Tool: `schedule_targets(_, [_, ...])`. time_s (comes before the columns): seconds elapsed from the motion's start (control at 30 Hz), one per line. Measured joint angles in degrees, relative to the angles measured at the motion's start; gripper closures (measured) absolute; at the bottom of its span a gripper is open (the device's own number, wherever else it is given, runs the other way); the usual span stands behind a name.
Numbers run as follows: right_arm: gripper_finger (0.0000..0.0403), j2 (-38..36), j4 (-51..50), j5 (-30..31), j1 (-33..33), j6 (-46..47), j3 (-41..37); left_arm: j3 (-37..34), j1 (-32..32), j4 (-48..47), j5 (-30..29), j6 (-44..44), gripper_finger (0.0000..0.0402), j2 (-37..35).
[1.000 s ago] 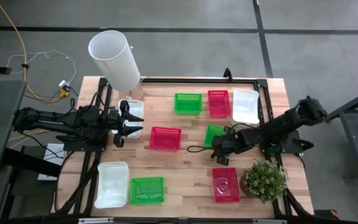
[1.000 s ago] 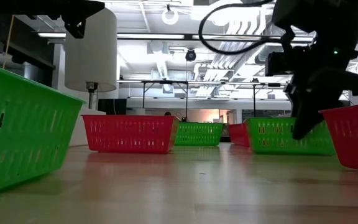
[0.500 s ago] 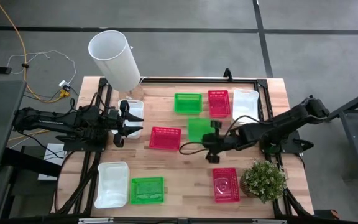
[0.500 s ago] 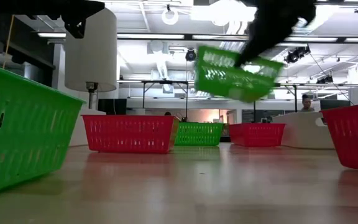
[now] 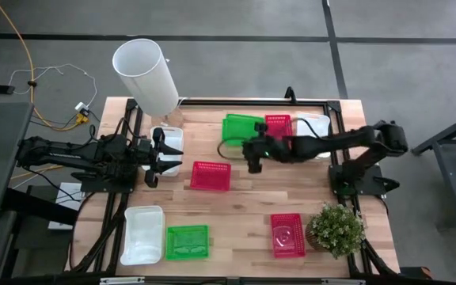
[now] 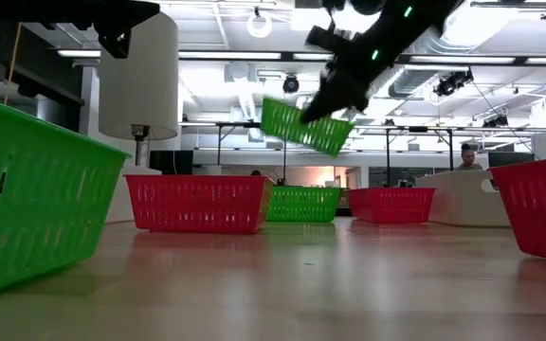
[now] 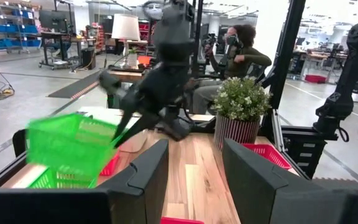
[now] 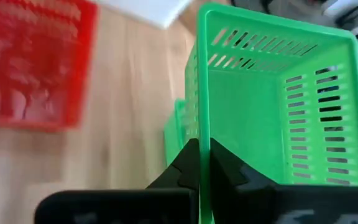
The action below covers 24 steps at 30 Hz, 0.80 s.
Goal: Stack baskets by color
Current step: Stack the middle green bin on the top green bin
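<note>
My right gripper (image 5: pixel 250 146) is shut on a green basket (image 6: pixel 301 128), which hangs tilted in the air over a second green basket (image 6: pixel 301 204) at the far middle of the table. A red basket (image 5: pixel 278 129) and a white basket (image 5: pixel 315 127) rest on their bases beside that one. Another red basket (image 5: pixel 210 176) sits mid-table. Near the front edge lie a white basket (image 5: pixel 143 233), a green one (image 5: pixel 187 241) and a red one (image 5: pixel 288 235). My left gripper (image 5: pixel 161 157) waits open at the left, over a white basket (image 5: pixel 171 141). My right gripper pinches one side wall of the green basket (image 8: pixel 201 118) at its rim, one finger inside the basket and one outside. The fingers slant down from the table's right side. The basket is lifted clear and tilted, its open side facing partly toward the gripper.
A tall white cylinder (image 5: pixel 145 75) stands at the far left corner. A potted plant (image 5: pixel 337 229) stands near the front right corner. Bare wood lies between the mid-table red basket and the front row. A person sits beyond the table in the left wrist view.
My right gripper has lifted the green basket off the table's right middle. It carried the basket up and toward the far edge and left, until it hung over the far green basket. The wrist rolled and the basket tipped. My left arm kept still.
</note>
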Motion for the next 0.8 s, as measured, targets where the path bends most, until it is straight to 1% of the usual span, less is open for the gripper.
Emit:
schedule_targets(0.13, [0.0402, 3.97, -0.15, -0.55, -4.20, -1.03, 2.71, -0.02, 0.00, 0.00, 0.00, 0.00, 0.0261, 0.01])
schedule_targets(0.2, [0.0402, 6.36, -1.31, -3.66, -5.43, -1.06, 5.03, -0.02, 0.01, -0.02, -0.07, 0.00, 0.0261, 0.02])
schedule_targets(0.27, [0.0402, 9.35, -4.10, -5.11, -6.08, -1.07, 7.79, -0.01, 0.00, -0.02, -0.24, 0.00, 0.0261, 0.02])
schedule_targets(0.4, [0.0403, 14.34, -10.21, -3.87, -6.34, -1.02, 14.09, -0.01, 0.00, -0.02, -0.42, 0.00, 0.0261, 0.02])
schedule_targets(0.5, [0.0403, 17.18, -14.43, -2.57, -6.63, -0.52, 17.12, 0.00, 0.00, -0.16, -0.42, 0.00, 0.0261, 0.02])
schedule_targets(0.63, [0.0403, 18.16, -16.33, -2.72, -7.90, 1.26, 18.08, -0.02, 0.00, -1.16, -0.42, 0.00, 0.0261, 0.00])
schedule_targets(0.73, [0.0403, 18.24, -16.67, -2.77, -8.79, 1.49, 17.05, -0.02, 0.00, -1.68, -0.43, 0.00, 0.0261, 0.00])
schedule_targets(0.8, [0.0403, 18.25, -16.30, -4.19, -9.19, 1.86, 16.90, -0.02, 0.02, -2.03, -0.44, 0.00, 0.0261, 0.00])
